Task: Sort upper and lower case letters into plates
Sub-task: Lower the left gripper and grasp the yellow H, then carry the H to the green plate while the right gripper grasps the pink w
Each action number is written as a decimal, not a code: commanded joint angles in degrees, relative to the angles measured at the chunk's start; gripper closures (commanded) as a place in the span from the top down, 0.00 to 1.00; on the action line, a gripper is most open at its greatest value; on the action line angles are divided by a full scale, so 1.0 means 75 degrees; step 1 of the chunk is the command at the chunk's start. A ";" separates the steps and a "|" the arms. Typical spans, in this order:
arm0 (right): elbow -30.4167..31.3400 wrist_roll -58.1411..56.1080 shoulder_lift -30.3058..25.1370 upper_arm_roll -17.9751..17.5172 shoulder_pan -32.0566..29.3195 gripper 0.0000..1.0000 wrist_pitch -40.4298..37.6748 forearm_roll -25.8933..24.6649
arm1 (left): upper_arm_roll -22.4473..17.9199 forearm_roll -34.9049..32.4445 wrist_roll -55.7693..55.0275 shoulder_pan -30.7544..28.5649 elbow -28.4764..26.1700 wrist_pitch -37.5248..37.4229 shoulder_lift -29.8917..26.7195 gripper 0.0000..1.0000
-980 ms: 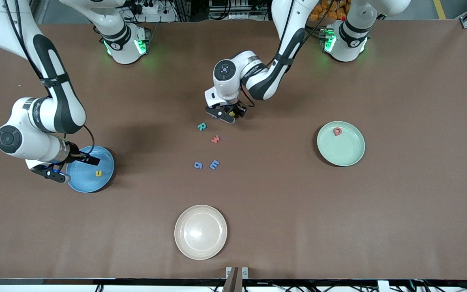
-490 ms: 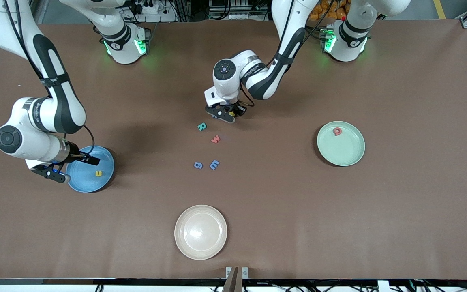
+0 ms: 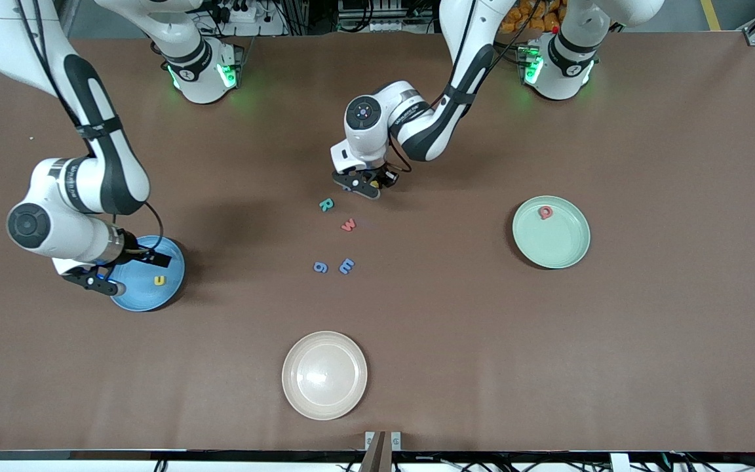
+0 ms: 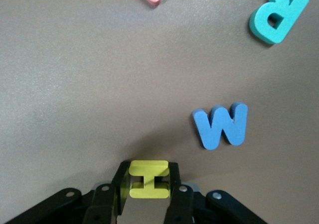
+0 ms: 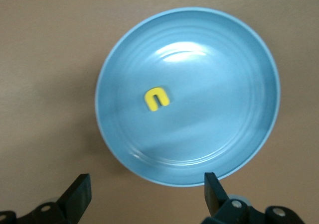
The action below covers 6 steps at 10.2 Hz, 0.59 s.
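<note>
Squarely between the left gripper's fingertips (pinched): yellow H.

Yellow H pinched in left end effector. R, w, g, M flat on counter. u in blue plate; Q in green plate.

High front cam faces the arms; wrist cams look down close.

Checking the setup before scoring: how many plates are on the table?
3: a sky blue plate under the right pincer, a mint green plate toward the left arm's end, a cream plate nearest the front camera. None looks hidden.
</note>
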State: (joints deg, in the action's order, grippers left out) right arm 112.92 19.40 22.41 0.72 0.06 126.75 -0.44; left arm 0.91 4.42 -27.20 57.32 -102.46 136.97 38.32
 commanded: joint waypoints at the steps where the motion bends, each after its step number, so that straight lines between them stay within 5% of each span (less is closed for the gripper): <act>1: 0.0003 0.1041 -0.0093 -0.0026 0.0610 1.00 0.0033 -0.0083 | 0.0055 -0.0074 0.0039 -0.0130 0.0009 -0.0143 -0.0058 0.10; 6: -0.0208 0.3724 -0.0105 -0.0084 0.1969 1.00 0.0127 -0.0012 | 0.0079 0.0193 0.1817 -0.1301 0.0431 -0.1935 -0.0749 0.11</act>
State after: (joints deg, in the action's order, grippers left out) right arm 111.48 41.15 22.41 0.20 12.27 128.02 -0.37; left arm 0.91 4.53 -17.99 50.54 -99.01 126.13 35.27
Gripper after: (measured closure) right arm 0.000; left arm 0.643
